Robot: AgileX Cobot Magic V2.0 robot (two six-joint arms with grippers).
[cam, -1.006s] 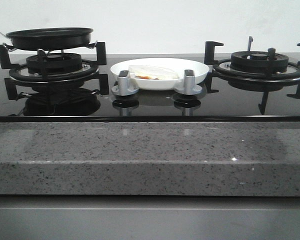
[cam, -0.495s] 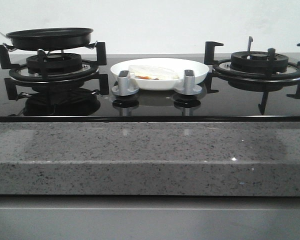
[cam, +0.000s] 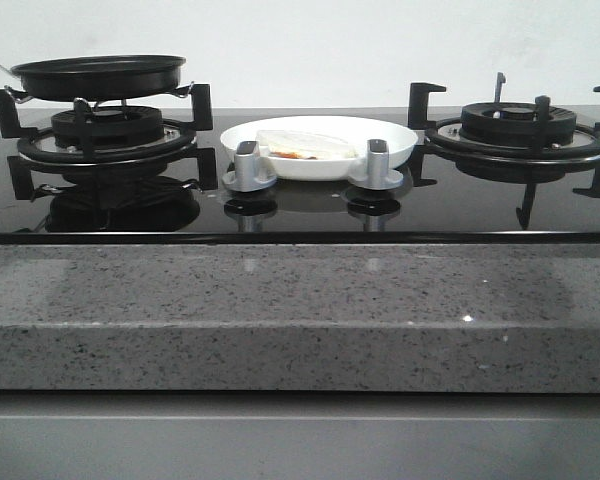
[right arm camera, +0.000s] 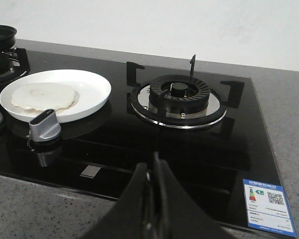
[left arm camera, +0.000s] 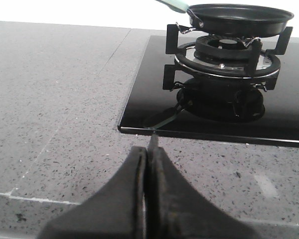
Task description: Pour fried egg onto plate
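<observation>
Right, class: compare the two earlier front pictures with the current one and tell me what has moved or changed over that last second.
Nothing visibly changed. The fried egg lies on the plate between the two burners, and the frying pan sits on the left burner, exactly as before. Neither gripper shows in the front view; each wrist view shows its gripper, left and right, shut and empty.

A glossy white plate and a pale off-white fried egg are seen. The pan is black; the countertop is speckled grey.
</observation>
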